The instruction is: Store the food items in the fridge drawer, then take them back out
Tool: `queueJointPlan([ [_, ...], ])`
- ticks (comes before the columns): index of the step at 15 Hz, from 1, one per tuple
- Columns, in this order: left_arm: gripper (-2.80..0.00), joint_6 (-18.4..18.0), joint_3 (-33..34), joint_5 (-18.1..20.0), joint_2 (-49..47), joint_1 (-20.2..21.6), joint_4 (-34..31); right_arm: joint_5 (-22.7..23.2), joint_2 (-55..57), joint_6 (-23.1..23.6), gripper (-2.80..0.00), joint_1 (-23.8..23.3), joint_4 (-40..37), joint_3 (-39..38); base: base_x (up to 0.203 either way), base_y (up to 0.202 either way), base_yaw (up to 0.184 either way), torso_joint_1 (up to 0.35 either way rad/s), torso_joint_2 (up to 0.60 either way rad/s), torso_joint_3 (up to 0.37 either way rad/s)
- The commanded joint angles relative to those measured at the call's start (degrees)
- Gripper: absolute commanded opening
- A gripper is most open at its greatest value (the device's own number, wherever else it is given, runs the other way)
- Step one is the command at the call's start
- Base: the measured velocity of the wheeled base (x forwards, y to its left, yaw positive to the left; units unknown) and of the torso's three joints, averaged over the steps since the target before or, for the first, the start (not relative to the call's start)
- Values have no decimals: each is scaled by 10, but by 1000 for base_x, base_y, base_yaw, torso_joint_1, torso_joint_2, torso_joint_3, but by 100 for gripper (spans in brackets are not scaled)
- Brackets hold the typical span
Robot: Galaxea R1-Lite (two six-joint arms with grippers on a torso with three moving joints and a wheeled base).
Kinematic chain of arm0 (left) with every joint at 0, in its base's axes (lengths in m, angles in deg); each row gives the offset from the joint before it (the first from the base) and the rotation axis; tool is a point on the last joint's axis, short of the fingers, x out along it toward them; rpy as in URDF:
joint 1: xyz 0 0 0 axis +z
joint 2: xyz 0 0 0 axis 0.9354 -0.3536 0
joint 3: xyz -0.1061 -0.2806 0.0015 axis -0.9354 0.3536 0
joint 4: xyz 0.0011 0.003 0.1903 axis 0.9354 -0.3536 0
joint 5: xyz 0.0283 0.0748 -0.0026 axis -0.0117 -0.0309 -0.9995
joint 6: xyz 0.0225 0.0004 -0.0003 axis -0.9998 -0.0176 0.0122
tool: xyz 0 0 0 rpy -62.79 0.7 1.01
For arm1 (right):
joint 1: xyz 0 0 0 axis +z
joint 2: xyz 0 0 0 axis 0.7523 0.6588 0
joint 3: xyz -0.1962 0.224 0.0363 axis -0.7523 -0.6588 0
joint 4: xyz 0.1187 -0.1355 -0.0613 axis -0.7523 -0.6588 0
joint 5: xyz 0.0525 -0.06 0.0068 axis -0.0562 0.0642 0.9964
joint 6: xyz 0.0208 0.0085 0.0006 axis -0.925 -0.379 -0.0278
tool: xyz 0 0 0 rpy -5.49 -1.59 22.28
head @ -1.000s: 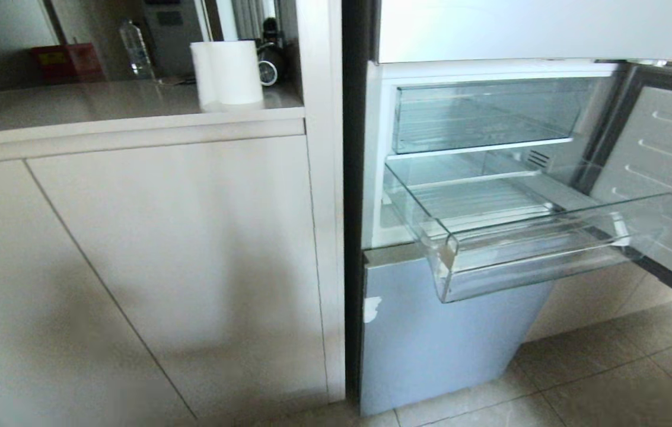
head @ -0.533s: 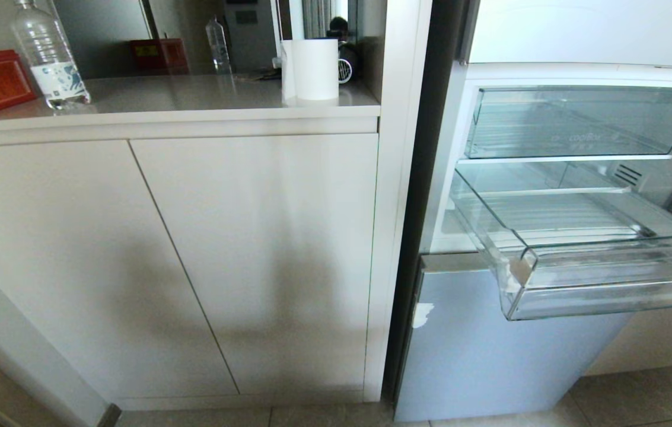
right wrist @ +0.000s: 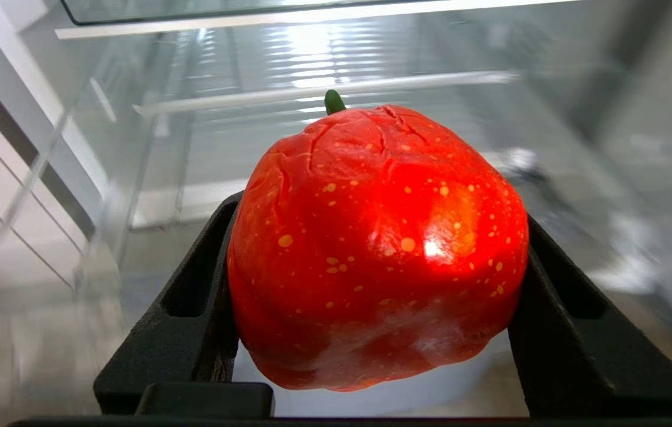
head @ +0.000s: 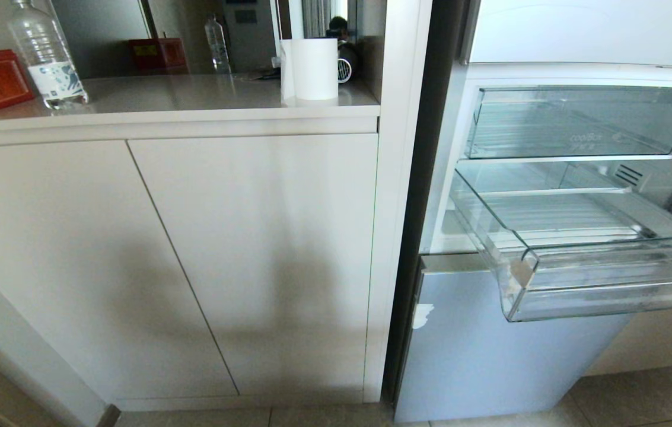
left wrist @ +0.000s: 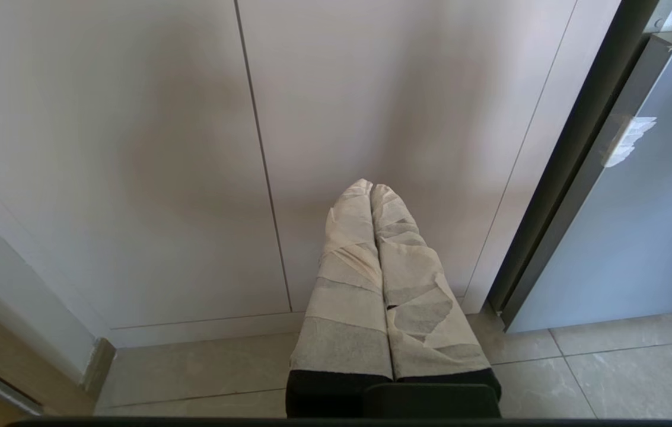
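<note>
Left gripper [left wrist: 373, 188] tape-wrapped, pale; right gripper [right wrist: 377, 237] bare black plastic.

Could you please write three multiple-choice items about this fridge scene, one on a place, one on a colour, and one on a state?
1. Where is the white paper roll?
A. on the countertop
B. in the fridge drawer
C. on the floor

2. What colour is the fruit in the right gripper?
A. green
B. red with small yellow specks
C. purple

3. What state is the lower fridge drawer in?
A. pushed fully in
B. lifted out and lying on the floor
C. pulled out, with nothing lying in it

Answers:
1. A, since the roll stands on the countertop left of the fridge.
2. B, as the right wrist view shows red speckled skin between the black fingers.
3. C, since it juts forward past the fridge front and its ribbed floor is bare.
</note>
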Motion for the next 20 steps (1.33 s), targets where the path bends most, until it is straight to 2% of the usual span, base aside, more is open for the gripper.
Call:
queueJointPlan([
  [1,-280,0,0,-1,-1,0,0,-35,130,-4,-280,47,2,77,0,0,0,0,0,0],
  [3,-280,0,0,-1,-1,0,-1,-48,203,-13,-280,64,1,156,0,0,0,0,0,0],
  [6,-280,0,0,-1,-1,0,0,-60,285,-16,-280,86,1,233,0,0,0,0,0,0],
  [10,-280,0,0,0,-1,0,0,-101,372,-13,-280,113,1,310,0,0,0,0,0,0],
  [12,-280,0,0,0,-1,0,0,-106,393,-12,-280,120,1,325,0,0,0,0,0,0],
  [13,-280,0,0,-1,-1,0,-1,-106,400,-12,0,121,1,331,0,0,0,0,0,0],
  [17,-280,-1,0,-1,-1,0,-1,-106,404,-14,0,121,-3,351,0,0,0,0,0,0],
  [20,-280,0,0,0,-1,0,-1,-106,357,-14,0,121,-4,336,0,0,0,0,0,0],
])
